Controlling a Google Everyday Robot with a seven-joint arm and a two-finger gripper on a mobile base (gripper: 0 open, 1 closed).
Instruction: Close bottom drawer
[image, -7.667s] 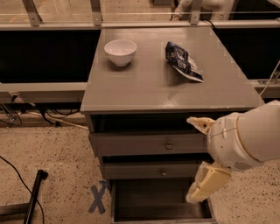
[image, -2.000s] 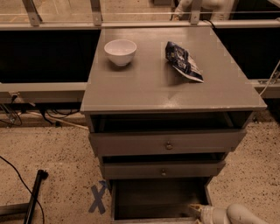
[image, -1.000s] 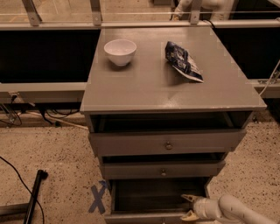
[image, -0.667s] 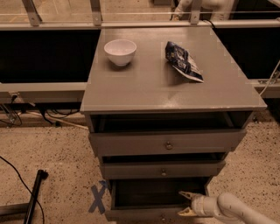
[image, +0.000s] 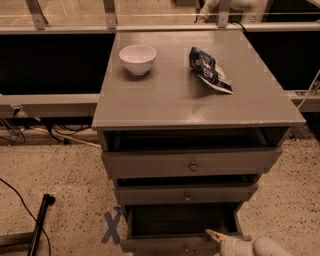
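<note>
- the claw (image: 217, 235) sits at the bottom right edge of view, low by the right front corner of the bottom drawer (image: 160, 244). its pale yellowish tip points up and left from a white rounded arm (image: 260, 247).
- the claw is spread. it lies over the drawer's front rim, and whether it touches the rim cannot be told.
- the bottom drawer is the lowest tier of the desk (image: 170, 100). it is pulled out toward the camera, farther than the two drawers above it, so its dark inside is open to view.
- its grey front panel runs along the bottom edge of view. only the upper strip of the panel shows, with one small round knob (image: 186, 248) near the middle.
- just above it, the middle drawer (image: 150, 195) stands out a little, with a dark gap over it.
- the top drawer (image: 150, 164) has the widest front and also stands slightly out.
- on the desk top, a white bowl (image: 137, 58) stands upright at the back left and a dark blue bag (image: 210, 70) lies at the back right, well apart.
- on the speckled floor, a blue tape cross (image: 112, 226) lies just left of the bottom drawer, and a black bar (image: 40, 225) lies farther left.
</note>
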